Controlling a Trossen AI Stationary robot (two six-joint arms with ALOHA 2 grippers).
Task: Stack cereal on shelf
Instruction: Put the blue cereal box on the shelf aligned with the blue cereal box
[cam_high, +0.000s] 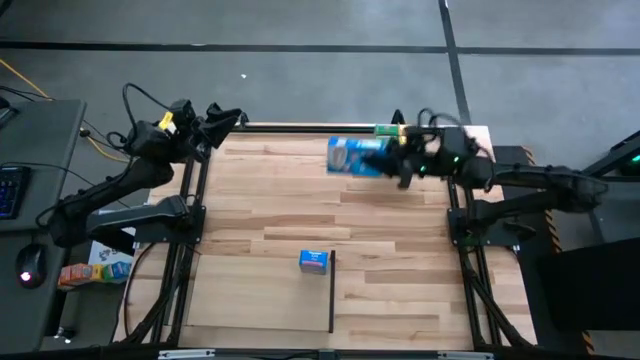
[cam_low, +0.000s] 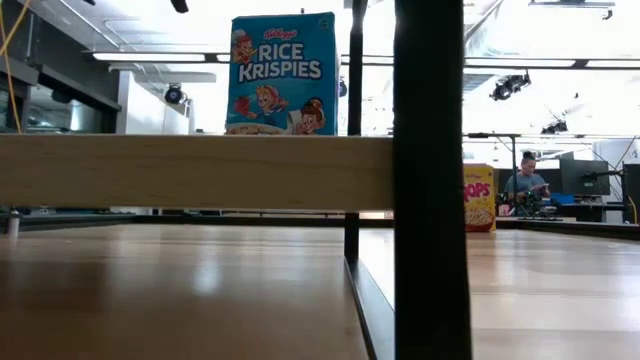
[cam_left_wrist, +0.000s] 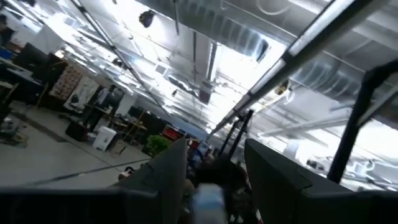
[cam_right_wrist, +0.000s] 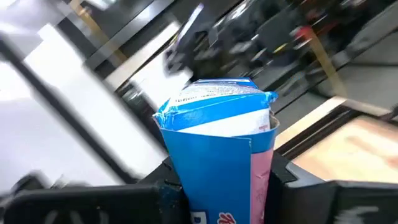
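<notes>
My right gripper is over the far right part of the table, shut on a blue cereal box that sticks out from it toward the table's left. A second blue box stands near the table's middle, beside the shelf's thin black bar. In the low view this box stands upright on a pale rail. A yellow-orange box stands farther back on the right. My left gripper waits open at the far left corner, and in its wrist view it points up at the ceiling. My right gripper pinches the blue box between its two fingers, one on each side of the box's lower part. The fingers come level from the table's right. The box is lifted clear of the table, its ragged top end pointing away from the gripper.
A black metal frame runs along the table's far edge and down both sides. A green thing stands at that far rail by the right gripper. Small colourful items sit off the table's left side. A person sits far behind.
</notes>
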